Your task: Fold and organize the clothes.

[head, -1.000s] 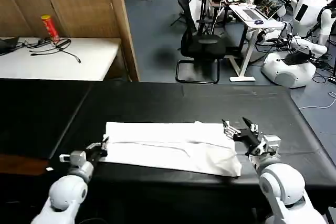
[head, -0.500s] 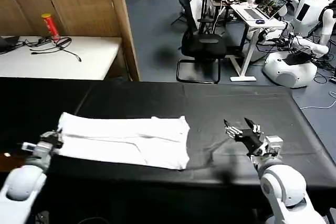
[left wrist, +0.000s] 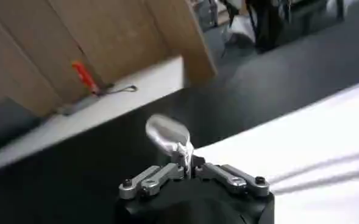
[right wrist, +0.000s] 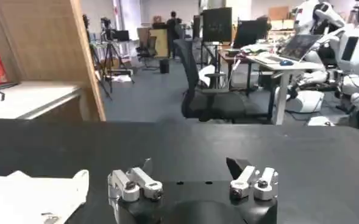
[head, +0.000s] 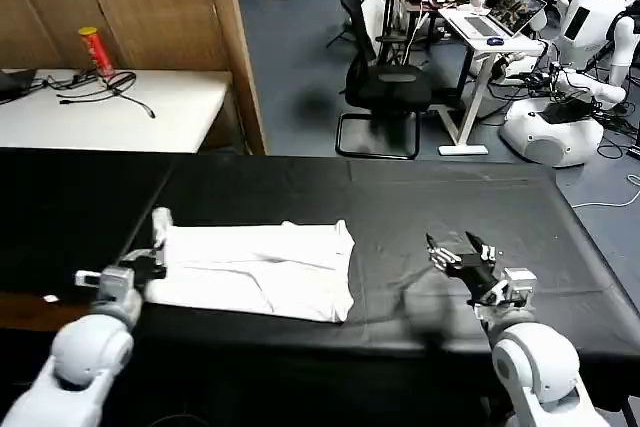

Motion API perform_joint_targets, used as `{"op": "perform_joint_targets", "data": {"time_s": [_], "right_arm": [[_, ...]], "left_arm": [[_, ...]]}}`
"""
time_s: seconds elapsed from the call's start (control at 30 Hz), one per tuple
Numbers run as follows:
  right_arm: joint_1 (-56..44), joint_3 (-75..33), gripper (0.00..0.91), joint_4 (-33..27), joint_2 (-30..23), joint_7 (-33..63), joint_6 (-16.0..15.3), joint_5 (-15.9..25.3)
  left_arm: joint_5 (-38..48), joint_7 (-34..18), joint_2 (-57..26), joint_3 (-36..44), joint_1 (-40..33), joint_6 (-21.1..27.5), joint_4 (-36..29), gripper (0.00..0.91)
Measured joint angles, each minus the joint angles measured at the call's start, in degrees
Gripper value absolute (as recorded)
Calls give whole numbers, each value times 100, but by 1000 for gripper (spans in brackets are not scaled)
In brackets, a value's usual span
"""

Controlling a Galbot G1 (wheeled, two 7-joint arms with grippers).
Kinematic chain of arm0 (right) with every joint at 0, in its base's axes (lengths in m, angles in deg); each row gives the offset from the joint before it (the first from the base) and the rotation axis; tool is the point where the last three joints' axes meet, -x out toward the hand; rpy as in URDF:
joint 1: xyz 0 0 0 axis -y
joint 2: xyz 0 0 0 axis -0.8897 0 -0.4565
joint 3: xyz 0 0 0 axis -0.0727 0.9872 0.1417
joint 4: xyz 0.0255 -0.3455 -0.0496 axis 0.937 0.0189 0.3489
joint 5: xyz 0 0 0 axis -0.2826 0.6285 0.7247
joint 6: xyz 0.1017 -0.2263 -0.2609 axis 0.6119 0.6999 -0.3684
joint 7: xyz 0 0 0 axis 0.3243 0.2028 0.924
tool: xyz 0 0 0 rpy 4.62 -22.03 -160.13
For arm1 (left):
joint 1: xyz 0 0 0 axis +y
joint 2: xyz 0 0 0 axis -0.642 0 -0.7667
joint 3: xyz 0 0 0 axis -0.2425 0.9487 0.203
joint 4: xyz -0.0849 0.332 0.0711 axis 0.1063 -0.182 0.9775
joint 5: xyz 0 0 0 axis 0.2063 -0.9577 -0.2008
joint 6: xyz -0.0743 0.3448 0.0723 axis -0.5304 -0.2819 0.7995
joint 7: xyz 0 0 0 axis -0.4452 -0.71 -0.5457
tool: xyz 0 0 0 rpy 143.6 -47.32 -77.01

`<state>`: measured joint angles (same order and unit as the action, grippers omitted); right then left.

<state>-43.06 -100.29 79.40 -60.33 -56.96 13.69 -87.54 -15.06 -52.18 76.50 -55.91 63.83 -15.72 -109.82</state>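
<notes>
The white T-shirt (head: 260, 267) lies folded into a band on the black table (head: 450, 197), left of centre. My left gripper (head: 157, 245) is at its left end, shut on a pinch of cloth that sticks up above the jaws. In the left wrist view that cloth flap (left wrist: 166, 131) rises from between the shut left gripper (left wrist: 185, 159), and the shirt (left wrist: 307, 146) spreads beyond it. My right gripper (head: 455, 250) hovers open over bare table to the right of the shirt, holding nothing. The right wrist view shows the right gripper (right wrist: 191, 167) open and a corner of the shirt (right wrist: 27, 198).
A white side table (head: 130, 112) with a red can (head: 95, 52) and cables stands at the back left, beside a wooden partition (head: 200, 27). Behind the black table are an office chair (head: 385, 87), a desk and white robots (head: 560, 127).
The left gripper first dragged the shirt to the left, then moved right and up with its left edge, so the band is shorter. The right gripper has barely moved and stays open.
</notes>
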Motion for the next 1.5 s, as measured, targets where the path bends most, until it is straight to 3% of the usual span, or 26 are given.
{"op": "perform_joint_targets", "data": {"time_s": [0.5,1.13,1.17,1.2,1.5], "right_arm": [[-146,-42,878,47,-174,-2,13,151],[-186,61,878,-12,-311,-41,33,319],[-185,61,878,-9,-303,-49,33,318],[-183,61,878,-8,-292,-62,34,318],[-89,250,878,-79,-213,-284,94,293]], "left_arm": [[689,-298,942,1329,-290,374,-857,0],[668,-324,1946,2259,-673,239,-493,0],[609,-302,1982,2266,-669,209,-440,293],[558,-286,2024,2269,-664,181,-378,878],[285,-61,2211,2365,-630,-61,-88,878]]}}
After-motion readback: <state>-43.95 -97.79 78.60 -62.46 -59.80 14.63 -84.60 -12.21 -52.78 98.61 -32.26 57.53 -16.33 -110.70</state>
